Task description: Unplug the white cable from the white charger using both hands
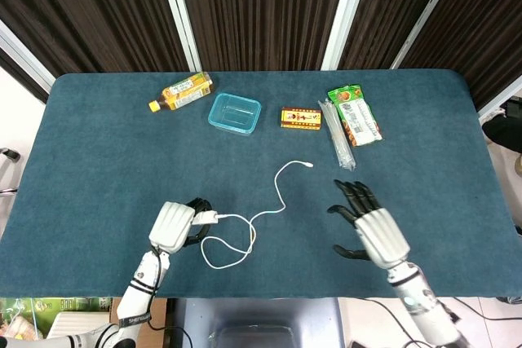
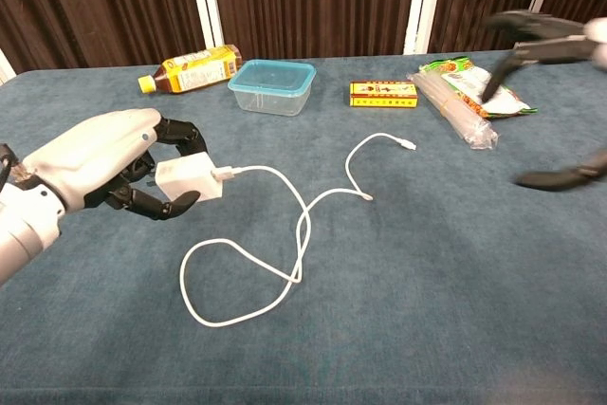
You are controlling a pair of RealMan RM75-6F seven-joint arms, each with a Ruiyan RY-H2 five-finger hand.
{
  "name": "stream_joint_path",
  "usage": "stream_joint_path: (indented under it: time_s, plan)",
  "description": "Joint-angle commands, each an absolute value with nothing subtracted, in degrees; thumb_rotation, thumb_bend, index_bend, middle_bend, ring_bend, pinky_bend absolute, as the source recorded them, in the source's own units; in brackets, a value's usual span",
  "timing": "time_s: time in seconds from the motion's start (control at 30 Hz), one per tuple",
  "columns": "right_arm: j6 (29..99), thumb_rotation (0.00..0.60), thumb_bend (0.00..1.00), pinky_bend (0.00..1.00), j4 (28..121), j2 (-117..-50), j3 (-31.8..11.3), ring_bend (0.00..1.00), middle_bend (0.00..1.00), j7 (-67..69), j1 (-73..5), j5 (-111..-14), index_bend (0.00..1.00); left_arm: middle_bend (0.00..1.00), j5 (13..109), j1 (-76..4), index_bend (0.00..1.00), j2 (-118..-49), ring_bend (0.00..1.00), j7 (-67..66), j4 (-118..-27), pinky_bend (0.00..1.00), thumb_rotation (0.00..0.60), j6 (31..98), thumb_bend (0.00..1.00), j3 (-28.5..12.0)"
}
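Note:
My left hand (image 1: 174, 225) (image 2: 104, 158) grips the white charger (image 2: 189, 178) (image 1: 203, 218) and holds it lifted above the blue cloth. The white cable (image 2: 289, 234) (image 1: 245, 230) is plugged into the charger's right side, hangs down into a loop on the table and snakes away to its free plug end (image 2: 407, 145) (image 1: 308, 165). My right hand (image 1: 373, 228) hovers open, fingers spread, right of the cable and apart from it. In the chest view only its dark fingers (image 2: 531, 30) show at the right edge.
Along the far side of the table (image 1: 98, 144) lie an orange drink bottle (image 1: 181, 92), a clear blue container (image 1: 235, 112), a small yellow-red box (image 1: 301, 118), a clear sleeve of straws (image 1: 336, 146) and a green snack packet (image 1: 354, 116).

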State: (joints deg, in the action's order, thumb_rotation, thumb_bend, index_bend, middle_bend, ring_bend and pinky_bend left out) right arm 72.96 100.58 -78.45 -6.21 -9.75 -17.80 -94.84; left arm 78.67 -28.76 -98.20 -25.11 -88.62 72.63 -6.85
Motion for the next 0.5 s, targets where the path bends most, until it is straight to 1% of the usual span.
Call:
stream_joint_path:
  time_s: [0.03, 0.1, 0.27, 0.4, 0.5]
  plan:
    - [66.97, 0.6, 0.3, 0.0, 101.16, -85.34, -10.42, 0.0, 0.12, -14.18, -23.42, -89.1, 0.55, 0.77, 78.21, -28.6, 0.73, -97.78, 1.0, -27.5, -90.39, 1.0, 0.6, 72.97, 0.52, -6.83]
    - [65.26, 0.6, 0.31, 0.0, 100.07, -88.28, -11.62, 0.0, 0.13, -16.26, -25.37, -86.86, 0.57, 0.77, 77.89, -28.64, 0.73, -97.71, 1.0, -28.5, -91.37, 1.0, 0.6, 72.93, 0.52, -6.92]
    - [62.28, 0.6, 0.32, 0.0, 95.68, -94.79, -13.72, 0.0, 0.14, -18.56, -29.4, -82.13, 0.57, 0.77, 77.53, -28.9, 0.73, -98.09, 1.0, -29.64, -92.17, 1.0, 0.6, 72.54, 0.52, -6.94]
    - [59.55, 0.6, 0.33, 0.0, 93.44, -98.03, -14.97, 0.0, 0.14, -19.04, -32.08, -77.98, 0.56, 0.77, 77.25, -29.17, 0.73, -98.25, 1.0, -29.6, -92.19, 1.0, 0.6, 72.19, 0.52, -7.23]
    - [59.23, 0.6, 0.34, 0.0, 91.63, -100.45, -15.84, 0.0, 0.14, -19.88, -33.88, -76.53, 0.57, 0.77, 76.96, -29.29, 0.73, -98.11, 1.0, -29.42, -92.15, 1.0, 0.6, 71.98, 0.52, -7.48]
